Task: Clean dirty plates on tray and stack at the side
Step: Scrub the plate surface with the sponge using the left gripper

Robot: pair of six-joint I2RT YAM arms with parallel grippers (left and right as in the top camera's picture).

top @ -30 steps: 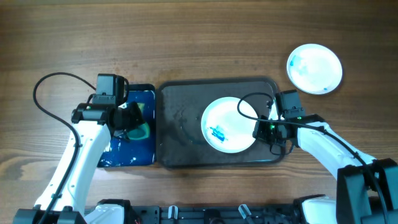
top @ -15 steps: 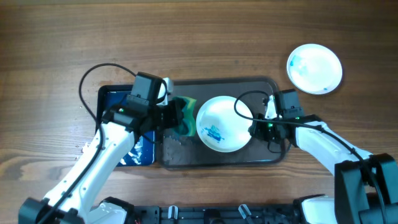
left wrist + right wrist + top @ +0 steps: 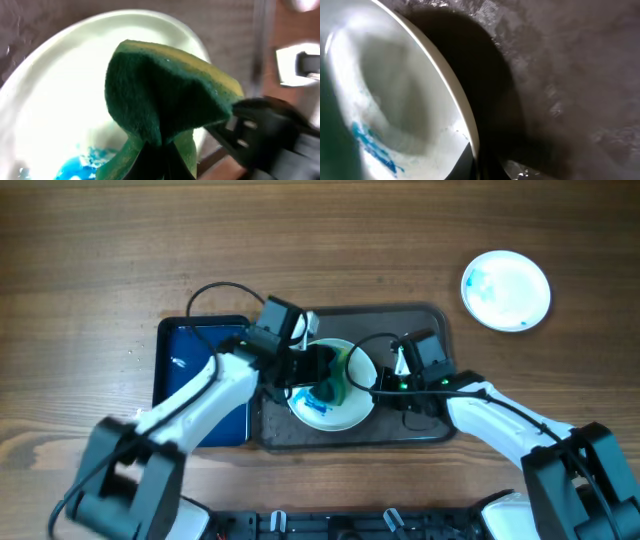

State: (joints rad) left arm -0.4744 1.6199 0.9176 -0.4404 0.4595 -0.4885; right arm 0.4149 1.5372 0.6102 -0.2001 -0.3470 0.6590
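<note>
A white plate [image 3: 345, 412] with a blue smear [image 3: 75, 167] lies on the dark tray [image 3: 425, 330], left of its middle. My left gripper [image 3: 318, 372] is shut on a green sponge [image 3: 165, 95], which hangs over the plate's centre and hides part of it. My right gripper [image 3: 380, 388] is shut on the plate's right rim [image 3: 470, 135], and one finger lies inside the bowl. In the right wrist view the smear [image 3: 370, 145] sits low on the plate [image 3: 405, 90]. A second plate [image 3: 505, 290] with faint blue marks rests on the table at the upper right.
A deep-blue tray [image 3: 200, 380] lies against the dark tray's left side, under my left arm. Wet streaks show on the dark tray's floor [image 3: 570, 75]. Cables loop above both wrists. Bare wooden table surrounds the trays.
My left arm swung right from the blue tray, carrying the sponge over the plate. My right gripper drew the plate leftward on the dark tray.
</note>
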